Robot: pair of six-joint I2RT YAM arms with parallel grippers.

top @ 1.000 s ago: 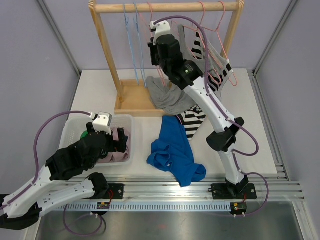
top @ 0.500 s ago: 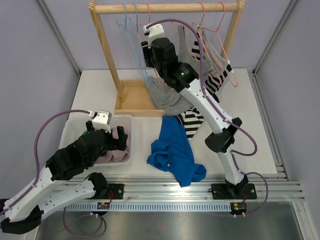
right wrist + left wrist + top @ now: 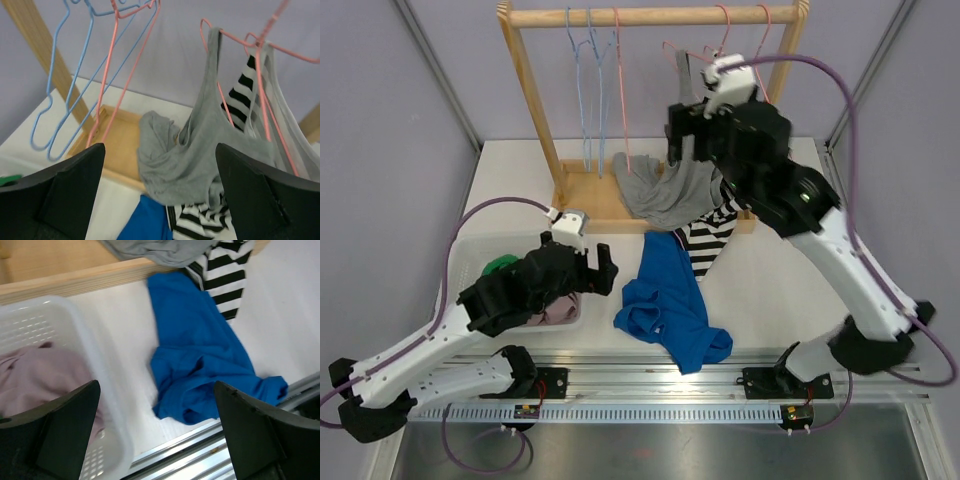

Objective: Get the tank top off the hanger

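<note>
1. The right hand (image 3: 162,192) is open, its fingers spread wide with nothing between them. It is raised in front of the rack (image 3: 650,15) and faces the grey tank top (image 3: 200,150)
2. The grey tank top hangs by one strap from a pink hanger (image 3: 235,35). Its body sags down towards the rack's wooden base, and it touches a striped top (image 3: 240,95) on the neighbouring hanger
3. The left hand (image 3: 155,430) is also open and empty. It hovers over the edge of the white basket (image 3: 85,335), near the blue shirt (image 3: 195,355) lying on the worktop (image 3: 800,270)
4. If the right hand closes on the strap and the wire together, it would likely drag the hanger off the rack rather than free the cloth
5. The two tops overlap, so a grip low on the grey cloth could catch striped fabric and pull both
6. A sideways pull may snag the strap on the hanger's bent end; lifting it up and over looks safer
</note>
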